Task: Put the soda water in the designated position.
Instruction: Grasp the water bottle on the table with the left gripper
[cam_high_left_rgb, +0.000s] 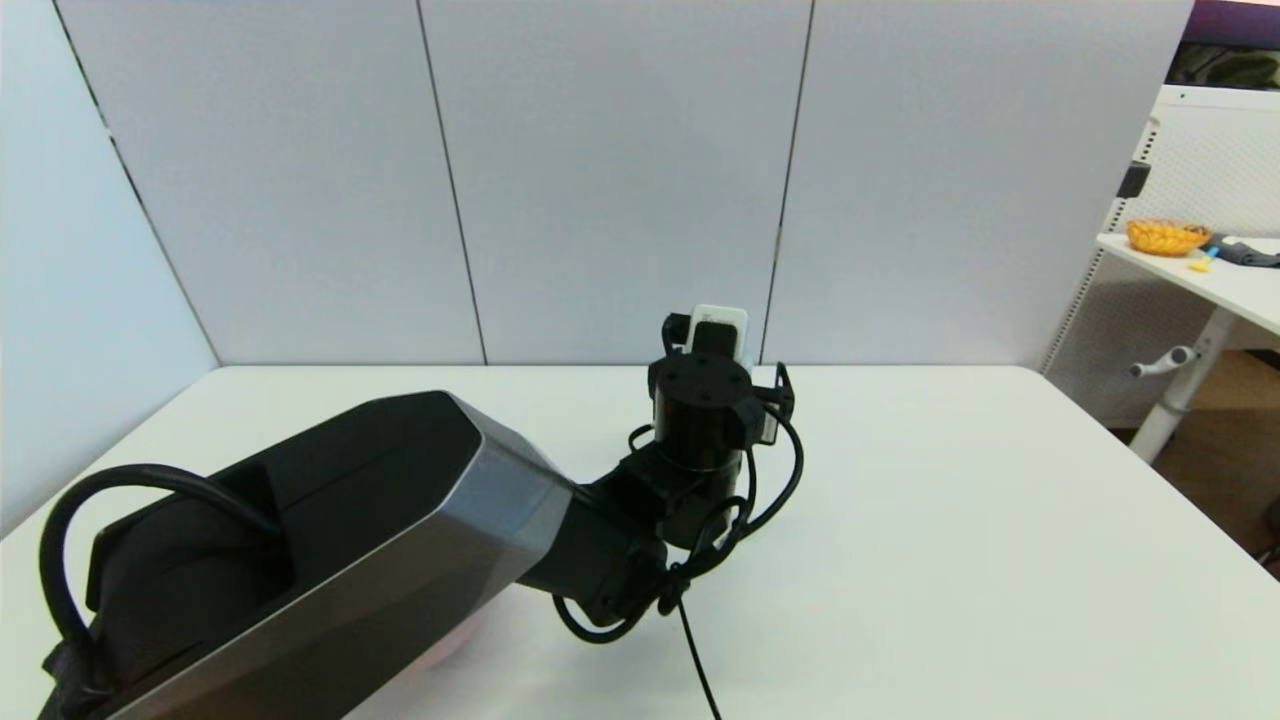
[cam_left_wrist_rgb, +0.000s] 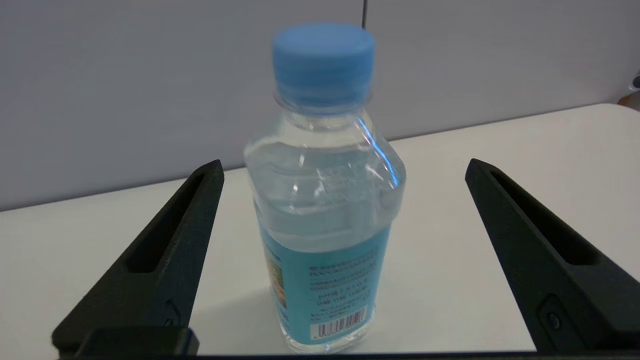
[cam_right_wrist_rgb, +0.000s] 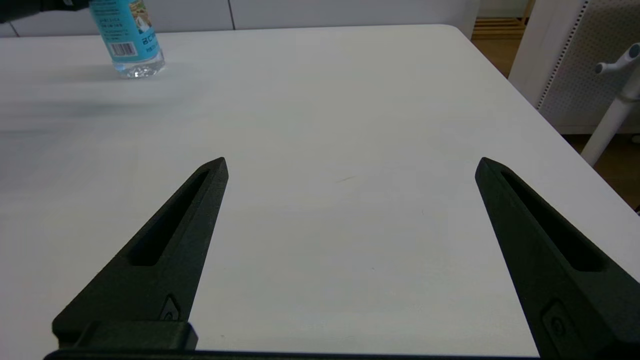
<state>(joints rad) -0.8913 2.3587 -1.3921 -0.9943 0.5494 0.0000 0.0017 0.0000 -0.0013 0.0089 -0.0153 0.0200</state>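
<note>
Head view: the left arm (cam_high_left_rgb: 330, 560) reaches forward across the white worktop (cam_high_left_rgb: 950, 520), its wrist hiding the left pincer and probably the bottle too.

Left wrist view: the soda water (cam_left_wrist_rgb: 324, 200) stands upright on the worktop between the left pincer (cam_left_wrist_rgb: 345, 167) fingers, which are spread wide and touch nothing.

Right wrist view: the right pincer (cam_right_wrist_rgb: 350, 162) hangs spread over bare worktop, the bottle (cam_right_wrist_rgb: 127, 42) well apart.

White table (cam_high_left_rgb: 950, 520), plain top, backed by grey wall panels (cam_high_left_rgb: 600, 170). Second white table (cam_high_left_rgb: 1225, 280) at far right, bearing an orange bowl (cam_high_left_rgb: 1165, 236); white perforated panel (cam_high_left_rgb: 1215, 160) behind it.
</note>
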